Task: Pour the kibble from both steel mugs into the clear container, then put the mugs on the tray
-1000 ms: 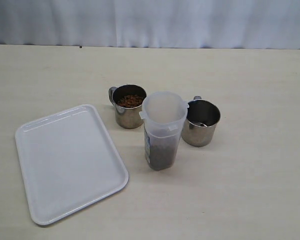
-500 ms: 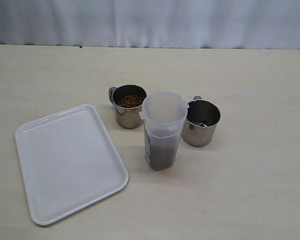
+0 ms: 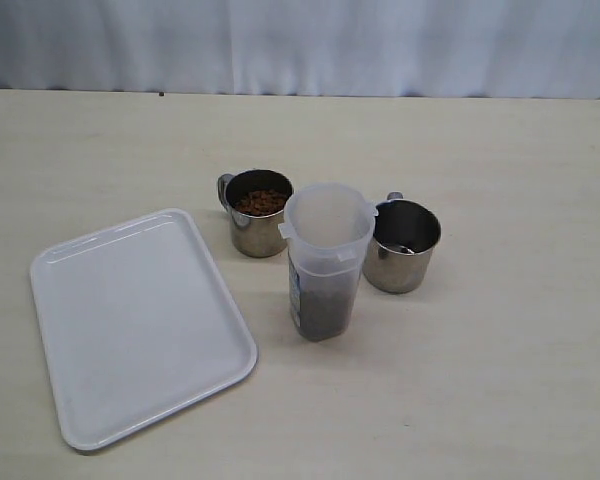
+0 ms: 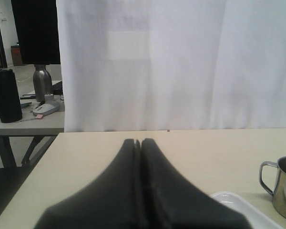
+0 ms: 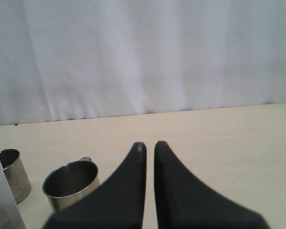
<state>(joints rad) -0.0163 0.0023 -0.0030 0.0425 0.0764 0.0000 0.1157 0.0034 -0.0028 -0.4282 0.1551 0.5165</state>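
- Out ahead of the left end effector point(image 4: 137, 143), off to one side, the full mug point(image 4: 285, 191) stands on the table point(image 4: 205, 148) just past a corner of the tray point(image 4: 250, 212). The jaws are pressed tight together with nothing between them.
- Over to the right end effector point(image 5: 147, 145): pinched down to a sliver, empty-handed. The nearest thing in front of it is the other mug point(image 5: 70, 183), and its inside looks like bare steel.
- The clear container point(image 3: 326, 250) is upright between the two mugs, well apart from both end effectors. There's a dark layer low inside it. I'd call that kibble, though the cloudy wall keeps me from being sure.
- Kibble point(image 3: 260, 203) is plainly heaped in the full mug, so I judge that pour is yet to come. The other one looks done.
- No mug is on the tray. Both stand on the table, neither gripped, so both placements are left too.
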